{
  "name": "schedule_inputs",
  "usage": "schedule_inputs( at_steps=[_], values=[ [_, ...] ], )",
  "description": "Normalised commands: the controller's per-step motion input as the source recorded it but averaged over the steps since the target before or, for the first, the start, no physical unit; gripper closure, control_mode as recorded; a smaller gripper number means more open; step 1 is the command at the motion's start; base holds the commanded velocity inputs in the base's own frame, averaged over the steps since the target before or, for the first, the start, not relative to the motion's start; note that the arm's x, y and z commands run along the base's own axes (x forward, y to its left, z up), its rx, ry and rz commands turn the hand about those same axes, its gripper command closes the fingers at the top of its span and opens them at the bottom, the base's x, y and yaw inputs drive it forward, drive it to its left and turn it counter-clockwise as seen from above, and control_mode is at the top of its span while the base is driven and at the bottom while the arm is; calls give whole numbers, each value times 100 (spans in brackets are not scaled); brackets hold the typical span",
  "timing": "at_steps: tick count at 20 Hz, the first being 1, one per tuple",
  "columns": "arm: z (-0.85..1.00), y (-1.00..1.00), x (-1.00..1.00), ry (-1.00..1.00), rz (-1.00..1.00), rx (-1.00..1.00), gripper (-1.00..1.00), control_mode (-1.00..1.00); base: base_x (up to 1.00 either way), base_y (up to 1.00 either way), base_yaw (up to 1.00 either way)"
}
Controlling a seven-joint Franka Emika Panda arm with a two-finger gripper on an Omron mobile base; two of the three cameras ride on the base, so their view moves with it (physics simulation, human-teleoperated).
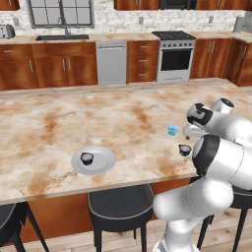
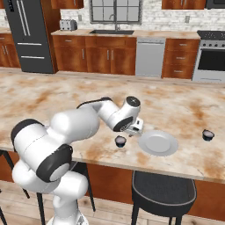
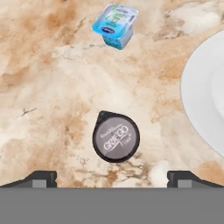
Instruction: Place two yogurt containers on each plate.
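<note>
Looking down in the hand view, my gripper (image 3: 112,179) is open, its fingertips wide apart above the counter. A dark yogurt container (image 3: 116,136) with a printed lid stands just ahead of them, centred between the two tips and untouched. Beyond it sits the light blue yogurt container (image 3: 114,25), and an empty plate (image 3: 205,92) lies to the right. From the right base view, the gripper (image 2: 132,128) hovers over that dark cup (image 2: 120,141), beside the empty plate (image 2: 158,143); another dark cup (image 2: 208,135) stands further right. A second plate (image 1: 101,165) carries one dark cup (image 1: 87,158).
The marble island's front edge (image 1: 98,189) runs close to both plates. Dark stools (image 1: 120,206) (image 2: 163,191) stand below it. My white arm (image 1: 221,147) hides the right end of the island in the left base view. Cabinets and a stove line the back wall.
</note>
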Motion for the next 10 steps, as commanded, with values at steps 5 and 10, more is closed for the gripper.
schedule_inputs(
  at_steps=[5, 10],
  values=[
    [-7, 21, 35, 7, 3, -22, -100, -100, 0, 0, 0],
    [-45, -1, 24, 13, 0, -2, -100, -100, 0, 0, 0]
  ],
)
